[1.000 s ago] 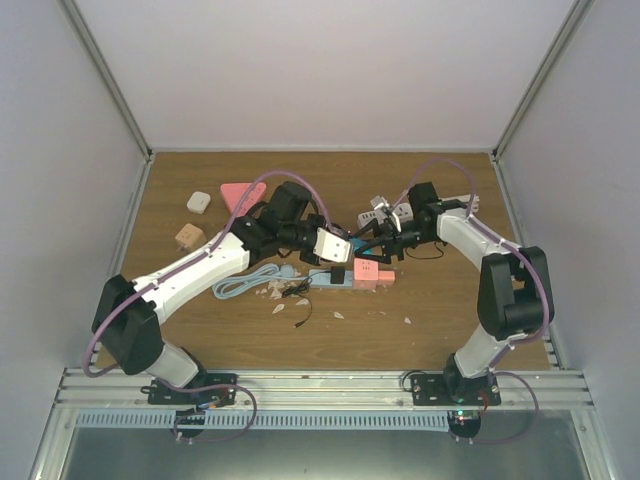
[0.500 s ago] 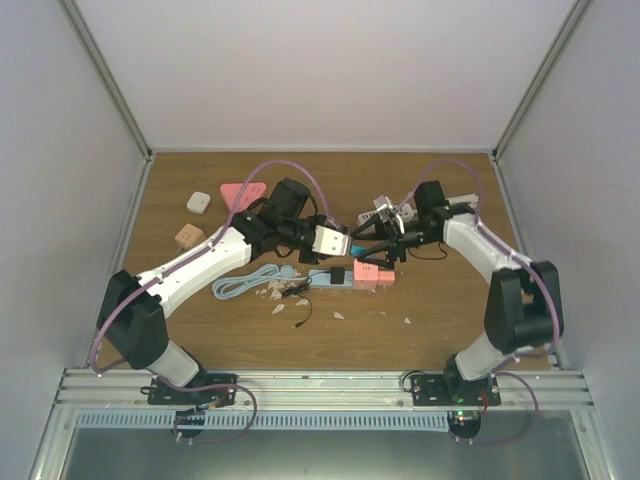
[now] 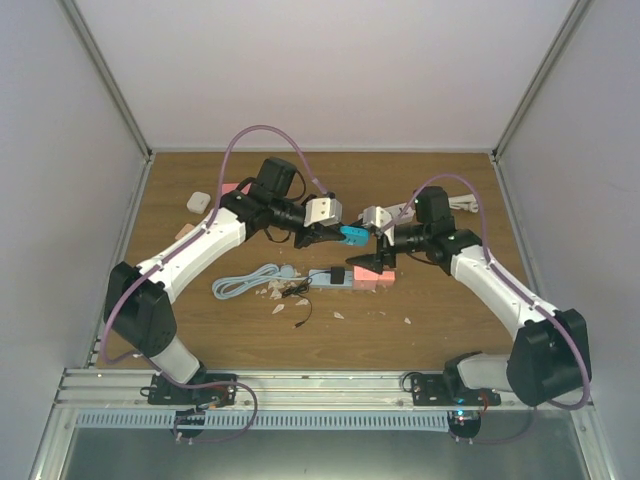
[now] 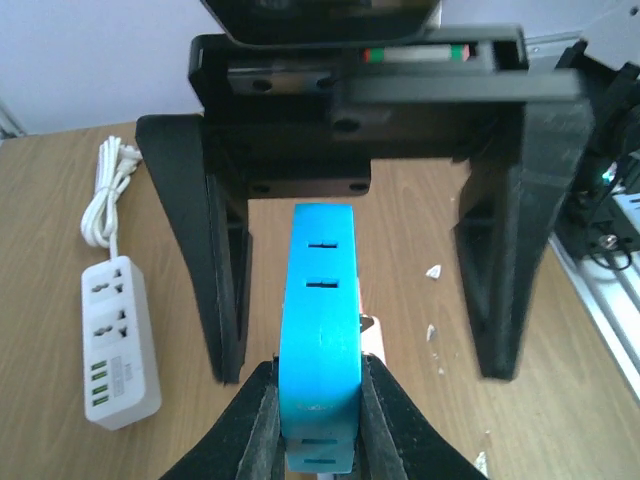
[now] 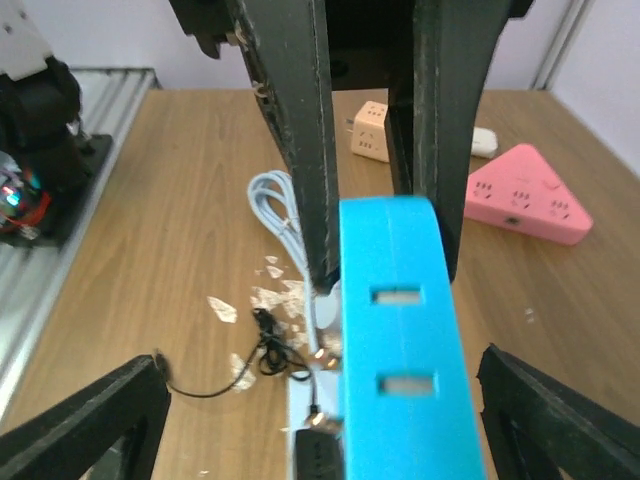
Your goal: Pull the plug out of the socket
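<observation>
My left gripper (image 3: 340, 235) is shut on a blue socket block (image 3: 353, 235) with slots and holds it in the air above the table. The block fills the left wrist view (image 4: 320, 340), pinched between my left fingertips (image 4: 255, 420). My right gripper (image 3: 375, 252) is open, facing the left one. Its black fingers (image 4: 205, 250) stand wide on either side of the block's far end and do not touch it. Below, a light-blue power strip (image 3: 322, 278) lies on the table with a black plug (image 3: 338, 273) in it, which also shows in the right wrist view (image 5: 322, 458), and a pink block (image 3: 372, 277) at its right end.
A white power strip (image 4: 120, 345) with a coiled cord lies at the back right. A pink triangular socket (image 5: 525, 195), a tan cube adapter (image 5: 372, 130) and a small white adapter (image 3: 198, 200) lie at the back left. A light-blue cable (image 3: 245, 282), a thin black wire (image 3: 297, 300) and white scraps lie by the strip.
My left gripper has risen a little with the blue block. My right gripper has swung round to face it, open around the block.
</observation>
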Motion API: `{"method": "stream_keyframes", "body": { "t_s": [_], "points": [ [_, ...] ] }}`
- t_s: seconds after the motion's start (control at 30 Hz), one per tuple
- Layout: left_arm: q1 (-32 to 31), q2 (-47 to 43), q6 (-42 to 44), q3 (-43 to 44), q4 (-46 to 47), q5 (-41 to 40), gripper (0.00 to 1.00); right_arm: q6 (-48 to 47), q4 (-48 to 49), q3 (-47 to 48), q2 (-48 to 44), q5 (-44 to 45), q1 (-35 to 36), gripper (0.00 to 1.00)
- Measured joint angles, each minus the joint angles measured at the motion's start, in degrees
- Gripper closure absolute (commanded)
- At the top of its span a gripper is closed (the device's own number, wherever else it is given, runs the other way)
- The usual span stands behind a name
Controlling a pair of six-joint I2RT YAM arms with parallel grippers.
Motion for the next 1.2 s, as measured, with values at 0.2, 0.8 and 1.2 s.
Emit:
{"method": "stream_keyframes", "body": {
  "t_s": [0.2, 0.8, 1.2],
  "points": [
    [0.0, 0.0, -1.62, 0.13, -0.57, 3.17, 1.0, 1.95, 4.92, -0.22, -0.5, 8.61, 2.84, 0.46],
    [0.44, -5.53, 4.68, -6.51, 4.79, -3.72, 1.0, 6.29, 2.75, 3.91, 2.49, 5.95, 1.16, 0.54],
    [8.98, -5.55, -1.42, -8.17, 3.72, -8.39, 1.0, 10.71, 6.67, 6.38, 1.57, 4.72, -0.44, 0.1]
  ]
}}
